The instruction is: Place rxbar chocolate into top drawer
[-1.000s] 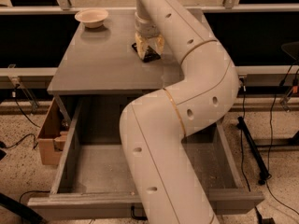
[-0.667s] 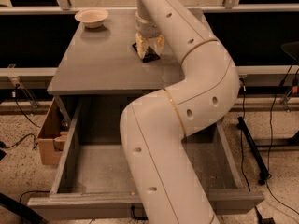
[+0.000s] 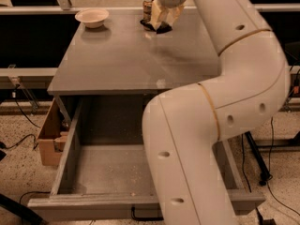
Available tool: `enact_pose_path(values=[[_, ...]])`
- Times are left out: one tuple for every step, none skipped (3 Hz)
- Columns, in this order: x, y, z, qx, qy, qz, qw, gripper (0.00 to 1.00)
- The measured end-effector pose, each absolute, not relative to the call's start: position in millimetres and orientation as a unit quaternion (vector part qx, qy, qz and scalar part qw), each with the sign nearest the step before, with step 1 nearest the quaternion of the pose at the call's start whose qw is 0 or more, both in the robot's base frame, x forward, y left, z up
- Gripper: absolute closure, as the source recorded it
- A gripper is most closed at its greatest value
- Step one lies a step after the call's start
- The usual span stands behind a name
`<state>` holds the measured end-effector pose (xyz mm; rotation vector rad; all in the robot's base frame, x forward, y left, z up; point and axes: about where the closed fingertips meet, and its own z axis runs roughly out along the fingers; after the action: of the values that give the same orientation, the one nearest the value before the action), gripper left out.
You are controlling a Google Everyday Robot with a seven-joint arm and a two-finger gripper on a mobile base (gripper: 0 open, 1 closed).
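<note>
I log the following.
1. Gripper (image 3: 165, 18): down at the far edge of the grey tabletop (image 3: 117, 60), directly over the rxbar chocolate (image 3: 161, 29). I cannot tell whether it grips.
2. Rxbar chocolate: on the tabletop, just beside a drink can (image 3: 148, 6).
3. Top drawer (image 3: 93, 201): stands open below, with crumbs on its floor.
4. Bowl (image 3: 92, 17): far left of the tabletop.
5. Cardboard box (image 3: 48, 137): left of the drawer.

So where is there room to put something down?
The middle and front of the table top are bare, from the bowl down to the front edge. The left part of the top drawer floor is free too, beside the arm. It's crowded at the back: the gripper sits over the rxbar chocolate, next to the can.
</note>
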<state>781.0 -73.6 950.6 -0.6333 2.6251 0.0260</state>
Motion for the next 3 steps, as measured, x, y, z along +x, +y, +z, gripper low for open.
enact_pose_path(values=[[765.9,-94.9,985.4,-0.248,0.937,0.018,0.247,1.0],[747.3,-119.3,1002.0,-0.26,0.932,0.024,0.252,1.0],[726.0,-151.8,1005.8,-0.26,0.935,0.026,0.239,1.0]])
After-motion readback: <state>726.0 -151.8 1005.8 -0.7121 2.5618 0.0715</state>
